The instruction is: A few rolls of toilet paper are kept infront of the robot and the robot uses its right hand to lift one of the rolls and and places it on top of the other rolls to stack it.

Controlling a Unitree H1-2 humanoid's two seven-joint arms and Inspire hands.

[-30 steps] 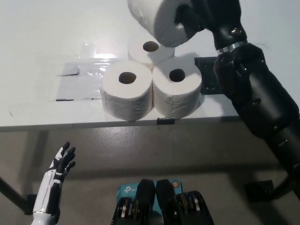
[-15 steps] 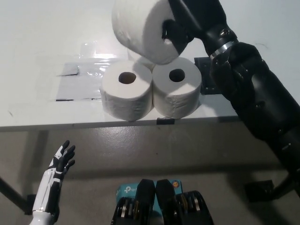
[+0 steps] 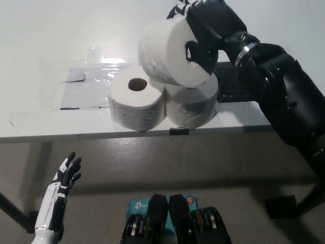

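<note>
My black right hand (image 3: 208, 28) is shut on a white toilet paper roll (image 3: 170, 53), held tilted just above the rolls on the table. Below it stand an upright roll at front left (image 3: 137, 104) and another at front right (image 3: 195, 107), mostly covered from above by the held roll. A roll behind them is hidden. Whether the held roll touches the ones beneath is unclear. My white left hand (image 3: 63, 185) rests open at the lower left, below the table edge.
The white table (image 3: 40, 122) ends at its front edge just before the rolls. A clear plastic sheet (image 3: 89, 84) lies left of the rolls. A black plate (image 3: 228, 86) lies on the table under my right arm.
My right hand has carried the roll down and slightly right, from high above the group to just over the two front rolls. The left hand has not moved.
</note>
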